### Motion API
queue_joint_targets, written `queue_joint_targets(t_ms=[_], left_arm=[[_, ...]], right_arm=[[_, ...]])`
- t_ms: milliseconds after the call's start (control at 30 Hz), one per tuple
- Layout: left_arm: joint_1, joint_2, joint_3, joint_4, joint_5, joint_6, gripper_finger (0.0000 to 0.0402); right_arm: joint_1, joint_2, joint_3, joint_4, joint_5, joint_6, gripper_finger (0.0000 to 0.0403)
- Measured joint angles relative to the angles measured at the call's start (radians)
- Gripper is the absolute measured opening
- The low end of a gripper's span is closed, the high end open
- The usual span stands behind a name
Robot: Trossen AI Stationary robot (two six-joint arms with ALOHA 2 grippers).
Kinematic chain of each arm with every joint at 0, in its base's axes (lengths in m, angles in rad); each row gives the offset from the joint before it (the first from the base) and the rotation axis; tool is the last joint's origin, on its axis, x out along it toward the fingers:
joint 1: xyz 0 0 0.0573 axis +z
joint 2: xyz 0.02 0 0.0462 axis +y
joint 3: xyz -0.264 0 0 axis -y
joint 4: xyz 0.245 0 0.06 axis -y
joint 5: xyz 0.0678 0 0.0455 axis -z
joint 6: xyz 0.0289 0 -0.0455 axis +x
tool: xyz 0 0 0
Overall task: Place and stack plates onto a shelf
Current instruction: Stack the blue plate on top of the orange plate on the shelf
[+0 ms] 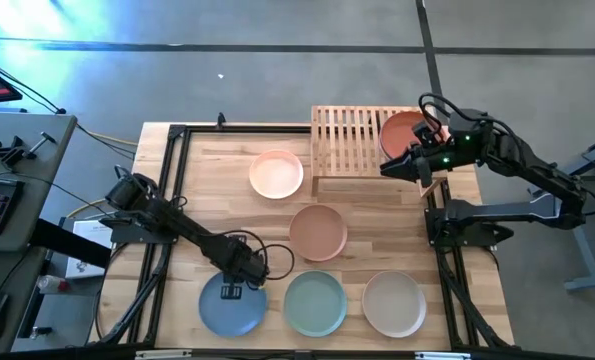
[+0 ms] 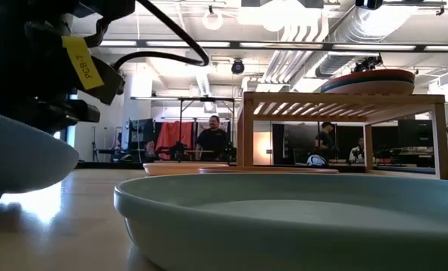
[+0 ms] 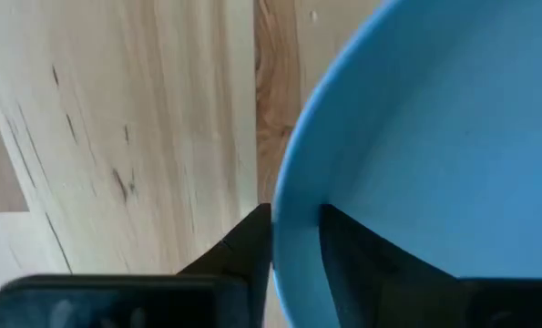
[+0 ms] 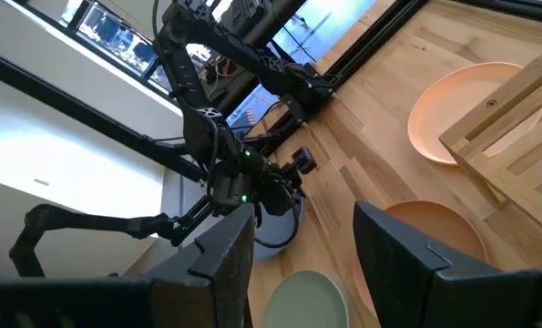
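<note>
Left wrist view shows the left hand (image 3: pixel 296 251) straddling the light blue plate's (image 3: pixel 434 155) rim, fingers not visibly pinching; the right hand (image 4: pixel 302 251) gapes above the surface (image 4: pixel 380 118).

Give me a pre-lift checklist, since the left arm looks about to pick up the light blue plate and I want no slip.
1. Left gripper straddles the rim of the light blue plate, one finger inside, one outside: ok.
2. Grip closed firmly on the rim: cannot tell; a slight gap shows beside the rim in the left wrist view.
3. Mint plate lies apart from the light blue plate: ok.
4. Right gripper hangs open by the shelf, away from the left arm: ok.
5. Shelf has free slats beside the stacked rust red plate: ok.
</note>
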Motion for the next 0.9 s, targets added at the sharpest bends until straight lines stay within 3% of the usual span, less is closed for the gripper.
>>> queue_joint_targets(t_ms=[267, 567, 900], left_arm=[[0.002, -0.007, 0.005, 0.0, 0.031, 0.011, 0.0008], [0.035, -0.047, 0.0, -0.003, 0.062, 0.028, 0.0001], [0.123, -0.199, -0.001, -0.026, 0.02, 0.001, 0.0]], right_arm=[[0.0, 0.0, 0.0, -0.025, 0.001, 0.0, 0.0169], [0.0, 0.003, 0.0, -0.082, 0.01, 0.0, 0.0169], [0.0, 0.03, 0.0, -0.09, 0.003, -0.052, 0.0169]])
